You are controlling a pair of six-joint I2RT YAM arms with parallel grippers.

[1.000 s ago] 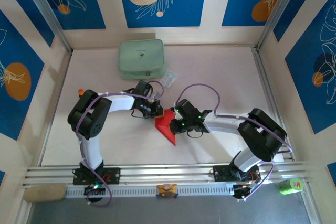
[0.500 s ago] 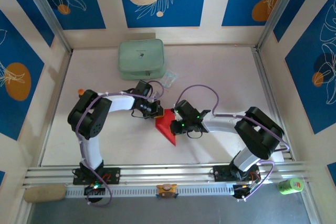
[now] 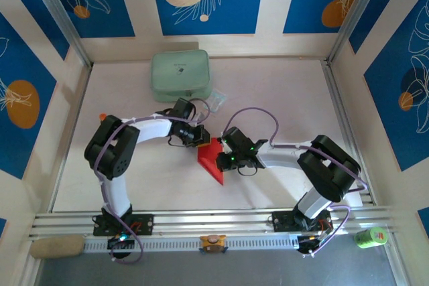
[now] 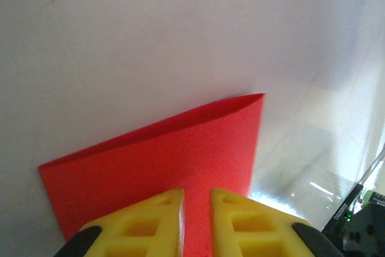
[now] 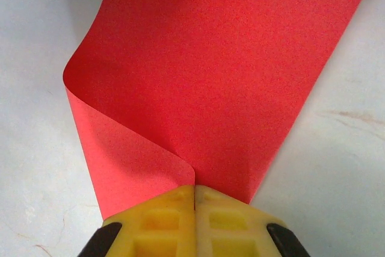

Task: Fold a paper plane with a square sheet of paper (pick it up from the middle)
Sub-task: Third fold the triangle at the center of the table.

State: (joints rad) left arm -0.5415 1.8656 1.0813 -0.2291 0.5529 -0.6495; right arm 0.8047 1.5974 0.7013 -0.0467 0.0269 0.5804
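Right hand point(image 5: 194, 195) pinches the one red sheet point(image 5: 222, 70) mid-bench point(image 3: 281, 98); we see the left hand point(image 4: 197, 200) over it, fingers a slit apart. One green pouch point(image 3: 179, 74) behind; its mark we cannot read.

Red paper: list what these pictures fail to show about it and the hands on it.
- Top external: the left hand and right hand cover the red paper's upper part; creases too small to read.
- Left wrist: yellow fingers and the bottom edge hide the paper's near edge; grip unclear.
- Right wrist: the top edge cuts off the paper's far end; shut fingers hide the pinched spot.
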